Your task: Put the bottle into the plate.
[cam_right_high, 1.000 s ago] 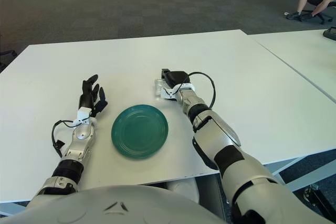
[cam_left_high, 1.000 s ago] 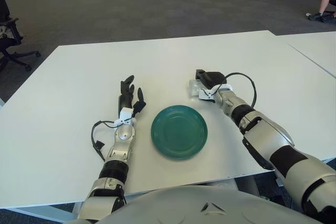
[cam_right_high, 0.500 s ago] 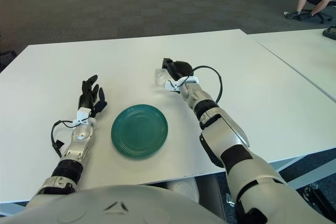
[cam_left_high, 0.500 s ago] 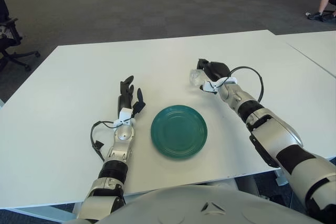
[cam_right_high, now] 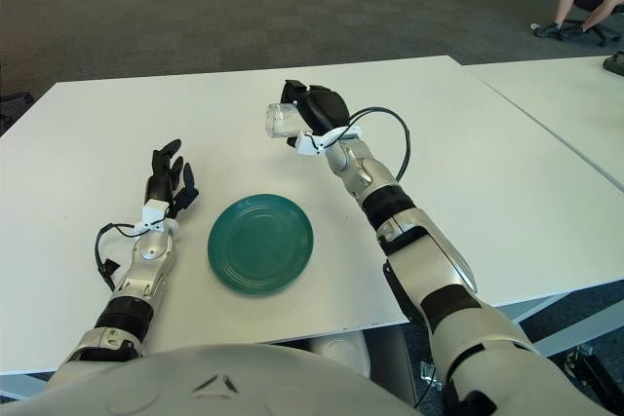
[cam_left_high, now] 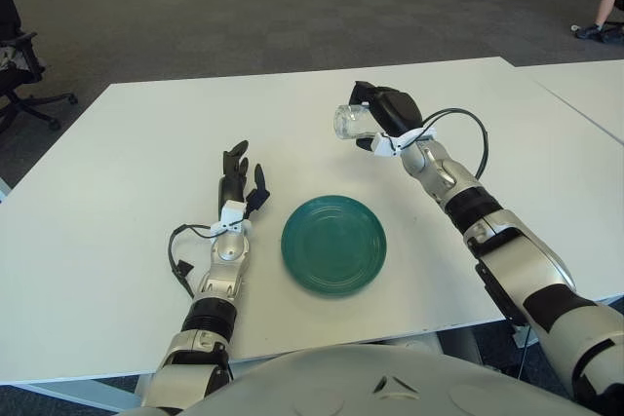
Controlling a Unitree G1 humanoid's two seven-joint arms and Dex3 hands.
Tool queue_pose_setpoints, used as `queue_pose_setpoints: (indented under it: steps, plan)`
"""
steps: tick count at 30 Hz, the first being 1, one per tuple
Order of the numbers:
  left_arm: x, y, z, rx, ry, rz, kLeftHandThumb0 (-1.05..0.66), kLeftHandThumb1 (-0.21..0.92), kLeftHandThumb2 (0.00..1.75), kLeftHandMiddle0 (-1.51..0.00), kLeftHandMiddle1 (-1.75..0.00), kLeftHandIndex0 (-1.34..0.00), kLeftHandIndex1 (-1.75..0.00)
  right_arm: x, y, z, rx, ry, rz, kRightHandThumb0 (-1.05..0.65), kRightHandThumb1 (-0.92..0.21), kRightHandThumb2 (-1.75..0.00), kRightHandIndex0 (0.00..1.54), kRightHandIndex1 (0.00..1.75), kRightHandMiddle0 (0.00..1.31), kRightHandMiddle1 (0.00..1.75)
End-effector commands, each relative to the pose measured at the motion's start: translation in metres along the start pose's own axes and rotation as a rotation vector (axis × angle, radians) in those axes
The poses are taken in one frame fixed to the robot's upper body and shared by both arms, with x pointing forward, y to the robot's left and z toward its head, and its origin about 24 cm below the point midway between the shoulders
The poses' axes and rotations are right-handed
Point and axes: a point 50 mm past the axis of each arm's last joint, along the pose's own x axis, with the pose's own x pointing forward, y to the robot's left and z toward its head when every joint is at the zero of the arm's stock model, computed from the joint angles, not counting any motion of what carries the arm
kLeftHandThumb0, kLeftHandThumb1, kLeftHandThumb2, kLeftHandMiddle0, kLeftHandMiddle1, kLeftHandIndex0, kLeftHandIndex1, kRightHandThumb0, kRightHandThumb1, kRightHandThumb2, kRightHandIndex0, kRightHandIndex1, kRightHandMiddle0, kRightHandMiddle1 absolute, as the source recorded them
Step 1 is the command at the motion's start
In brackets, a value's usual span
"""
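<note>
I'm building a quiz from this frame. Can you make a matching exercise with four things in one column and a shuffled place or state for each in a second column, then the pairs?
Things:
1. bottle
2. plate
3. left hand
4. right hand

States:
A. green, bare, on the white table
B. fingers spread, left of the plate
C. clear, held in the air beyond the plate
D. closed around the bottle, raised above the table

Pairs: 1-C, 2-A, 3-B, 4-D

White table [cam_left_high: 117, 241], green plate [cam_left_high: 333, 244] lying flat on it (near the front edge)
</note>
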Motion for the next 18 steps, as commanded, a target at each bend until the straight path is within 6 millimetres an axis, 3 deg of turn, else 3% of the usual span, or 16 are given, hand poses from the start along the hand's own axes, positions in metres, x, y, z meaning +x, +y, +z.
queue_pose_setpoints:
  steps: [1,18]
  plan:
    - [0.005,0.001,0.005,0.013,-0.031,-0.003,-0.75,0.92,0.85,-0.38,-0.01,0.0,-0.8,0.0,-0.02,0.006,0.02,-0.019,-0.059,0.0,-0.01,-1.66,0.85,1.7,0.62,1.75]
    - [0.005,0.001,0.006,0.036,-0.037,-0.007,-0.77,0.92,0.88,-0.38,-0.01,0.0,-0.8,-0.025,-0.03,0.048,0.045,-0.172,-0.032,0.0,-0.06,-1.61,0.81,1.71,0.58,1.75]
